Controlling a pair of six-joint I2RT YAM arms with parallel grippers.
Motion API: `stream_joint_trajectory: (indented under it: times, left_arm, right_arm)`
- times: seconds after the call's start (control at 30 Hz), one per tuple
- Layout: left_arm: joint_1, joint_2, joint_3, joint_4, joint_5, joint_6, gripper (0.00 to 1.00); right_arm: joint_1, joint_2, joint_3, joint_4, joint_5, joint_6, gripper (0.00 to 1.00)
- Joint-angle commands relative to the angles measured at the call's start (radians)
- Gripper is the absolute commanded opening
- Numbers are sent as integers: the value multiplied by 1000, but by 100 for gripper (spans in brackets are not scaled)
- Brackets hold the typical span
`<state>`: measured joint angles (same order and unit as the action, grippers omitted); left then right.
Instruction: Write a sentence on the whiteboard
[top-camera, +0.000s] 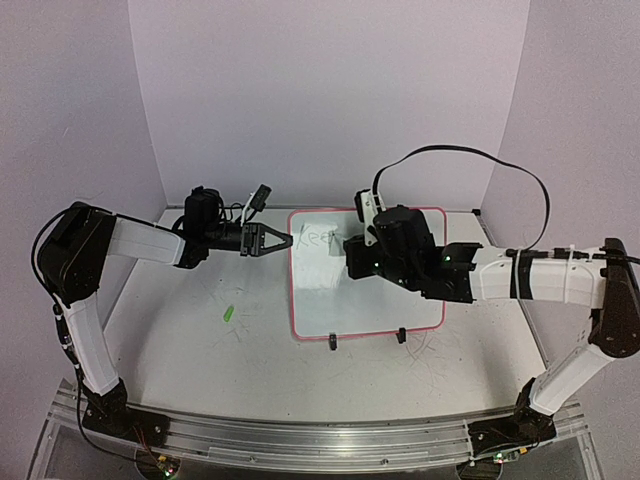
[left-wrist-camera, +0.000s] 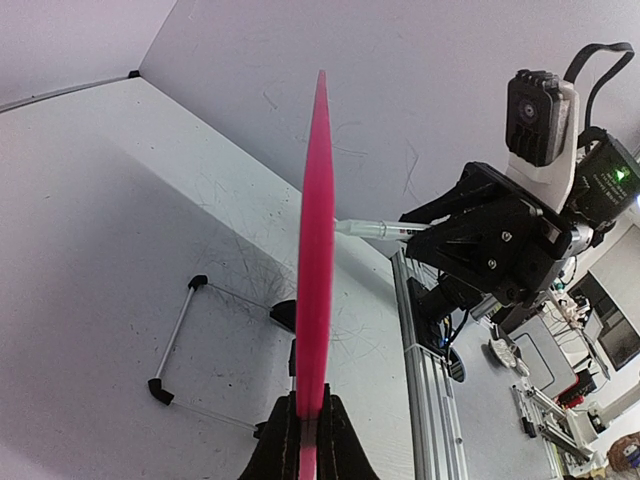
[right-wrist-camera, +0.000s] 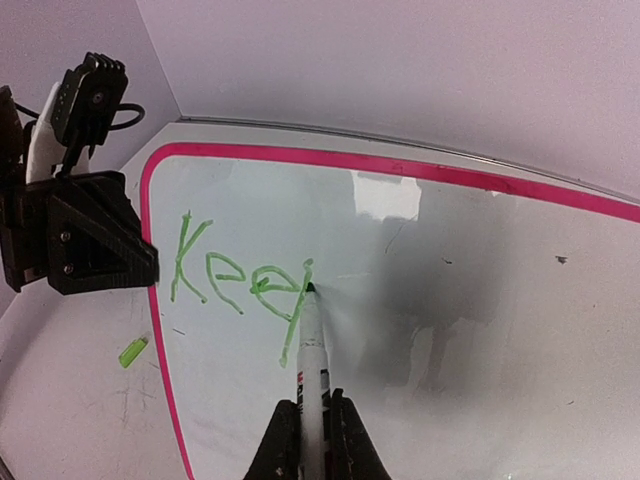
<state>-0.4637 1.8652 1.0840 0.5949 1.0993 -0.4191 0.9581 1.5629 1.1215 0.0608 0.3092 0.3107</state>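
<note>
Centrally on the table rests the whiteboard (top-camera: 380, 310): glossy white, rounded corners, thin pink-red frame, two small black feet (top-camera: 332, 343) at its near edge. The sentence (right-wrist-camera: 240, 272) sits in the board's upper-left corner in green script slanting upward. "Kee" reads clearly, followed by a long downstroke with a small hook at its top.

Left gripper (top-camera: 281, 240): fingers pinched tight on the board's left frame edge. Right gripper (right-wrist-camera: 310, 428): closed around a white marker (right-wrist-camera: 313, 350), its tip touching the board at the top of that downstroke.

Top view gives the writing small and faint, though "Kee" can be read. Right wrist view makes the letters clearer and shows glare on the surface. Left wrist view has the board edge-on as a pink blade, with the marker jutting from the right gripper beyond it.

Green cap (top-camera: 229, 313) lies on the table left of the board, apart from it.
</note>
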Motion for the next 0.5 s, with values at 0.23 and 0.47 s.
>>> stream_joint_trajectory:
  times: [0.23, 0.47]
  left_arm:
    - [-7, -49, 7, 19, 46, 2, 0]
    - [-7, -49, 7, 18, 46, 2, 0]
  right_arm:
    - [-7, 11, 38, 19, 79, 5, 0]
    - [-8, -7, 23, -4, 104, 24, 0]
